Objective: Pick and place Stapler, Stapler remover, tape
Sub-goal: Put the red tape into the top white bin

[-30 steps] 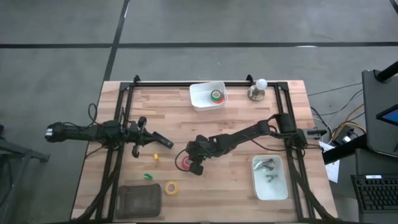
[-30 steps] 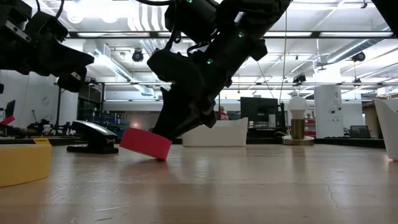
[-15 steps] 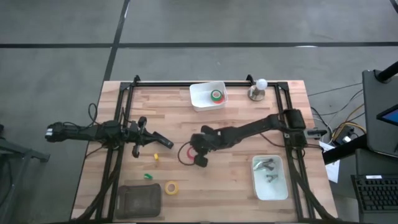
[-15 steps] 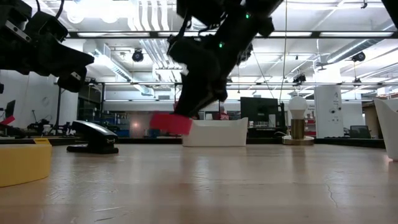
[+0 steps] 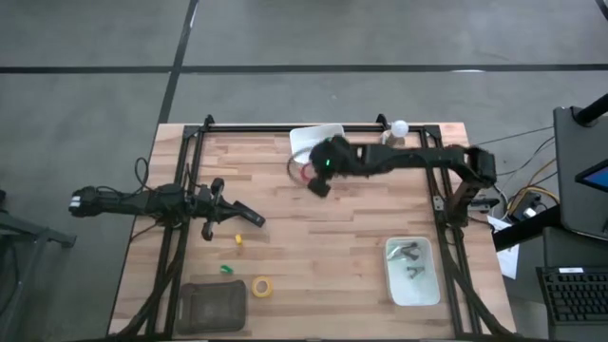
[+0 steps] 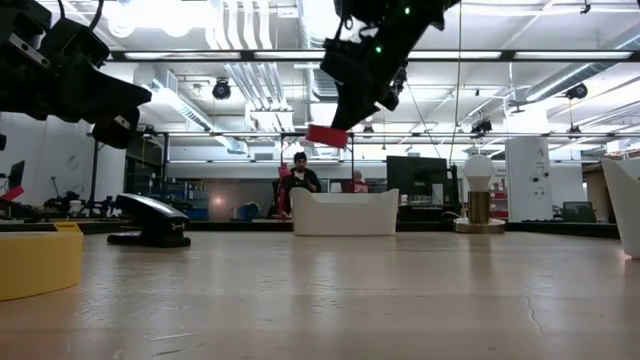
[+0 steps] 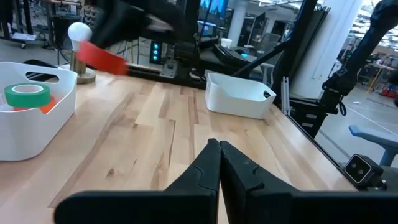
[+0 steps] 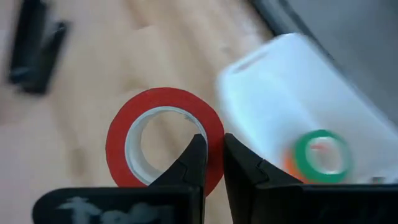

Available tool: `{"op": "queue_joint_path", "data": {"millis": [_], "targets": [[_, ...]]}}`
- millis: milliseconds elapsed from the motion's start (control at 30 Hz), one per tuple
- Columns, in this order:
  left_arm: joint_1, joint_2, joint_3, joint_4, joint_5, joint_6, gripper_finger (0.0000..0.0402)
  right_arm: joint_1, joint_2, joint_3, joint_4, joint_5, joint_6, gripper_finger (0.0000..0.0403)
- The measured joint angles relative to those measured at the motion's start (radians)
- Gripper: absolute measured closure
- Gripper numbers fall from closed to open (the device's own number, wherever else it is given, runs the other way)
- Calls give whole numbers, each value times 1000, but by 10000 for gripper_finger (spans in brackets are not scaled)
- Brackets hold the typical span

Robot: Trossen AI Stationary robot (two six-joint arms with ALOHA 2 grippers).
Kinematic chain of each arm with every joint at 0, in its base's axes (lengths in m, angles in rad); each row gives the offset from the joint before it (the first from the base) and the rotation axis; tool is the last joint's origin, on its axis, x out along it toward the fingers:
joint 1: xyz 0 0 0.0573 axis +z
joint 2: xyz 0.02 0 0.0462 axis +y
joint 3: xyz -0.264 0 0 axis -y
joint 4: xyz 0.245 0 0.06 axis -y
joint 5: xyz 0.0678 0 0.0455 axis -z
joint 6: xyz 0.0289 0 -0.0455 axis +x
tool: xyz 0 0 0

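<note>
My right gripper (image 5: 313,177) is up in the air beside the white bin (image 5: 306,138) at the table's far edge, shut on a red tape roll (image 8: 165,146), seen edge-on in the low view (image 6: 327,135). A green roll (image 8: 320,155) lies in the bin on a red one. A yellow roll (image 5: 261,285) lies flat near the near edge. The black stapler (image 6: 150,222) rests on its base on the table's left part (image 5: 247,217). My left gripper (image 7: 219,149) is shut and touches nothing; it stays above the table just left of the stapler. My right gripper pinches the red roll's wall (image 8: 214,134). One finger (image 8: 191,160) is inside the open centre and the other (image 8: 241,163) is outside. The fingers slant down from above. The roll hangs lifted clear of the table, nearly level under the fingertips.
A white tray (image 5: 413,271) with grey metal pieces sits at the right near corner. A dark pouch (image 5: 214,304) lies at the near left. Small yellow (image 5: 238,240) and green (image 5: 226,269) pieces lie just beyond the pouch. A lamp (image 5: 394,136) stands by the far edge. People (image 6: 298,180) show beyond the table.
My right gripper has risen from the table's middle with the red roll and swung toward the far edge, up to the white bin. The roll, first tilted with one edge on the wood, now hangs clear, high above the table. The left arm has kept still.
</note>
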Motion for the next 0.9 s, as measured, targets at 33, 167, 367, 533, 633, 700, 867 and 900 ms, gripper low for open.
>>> {"op": "queue_joint_path", "data": {"millis": [33, 167, 367, 533, 633, 700, 867, 900], "targets": [[0, 0, 0, 0, 0, 0, 394, -27, -2, 0, 0, -1, -11, 376], [0, 1, 0, 0, 0, 0, 394, -125, 11, 3, 15, -9, -40, 375], [0, 1, 0, 0, 0, 0, 394, -229, 91, 5, 112, -80, -39, 375], [0, 1, 0, 0, 0, 0, 394, -273, 164, 5, 165, -118, -36, 374], [0, 1, 0, 0, 0, 0, 394, -288, 203, 5, 172, -133, -35, 374], [0, 1, 0, 0, 0, 0, 394, -291, 233, 5, 174, -141, -36, 374], [0, 1, 0, 0, 0, 0, 394, -290, 291, 29, 165, -144, -51, 372], [0, 1, 0, 0, 0, 0, 394, -290, 296, 38, 168, -144, -52, 369]]}}
